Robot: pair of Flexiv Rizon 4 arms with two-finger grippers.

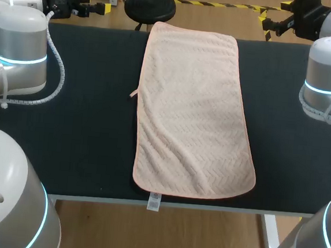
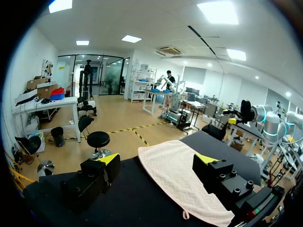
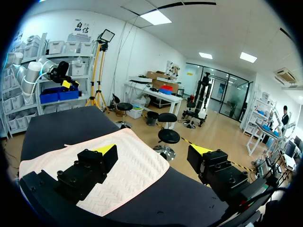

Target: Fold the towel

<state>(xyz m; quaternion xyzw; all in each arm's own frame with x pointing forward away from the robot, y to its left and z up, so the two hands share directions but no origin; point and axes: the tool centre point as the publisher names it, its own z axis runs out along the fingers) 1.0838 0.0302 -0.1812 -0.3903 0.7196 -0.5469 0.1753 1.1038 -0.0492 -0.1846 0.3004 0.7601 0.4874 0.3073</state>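
Ideally, pinch both twelve-o'clock corners of flat towel [image 1: 195,112] together, draw evenly toward six; left gripper [image 2: 157,159] and right gripper [image 3: 153,150] wide apart, empty.

Bright, even overhead light, faint shadows

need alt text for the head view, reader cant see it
A pale pink towel lies flat and unfolded down the middle of a dark table, its white label hanging over the near edge. The left gripper and right gripper sit by the table's far corners, clear of the towel.
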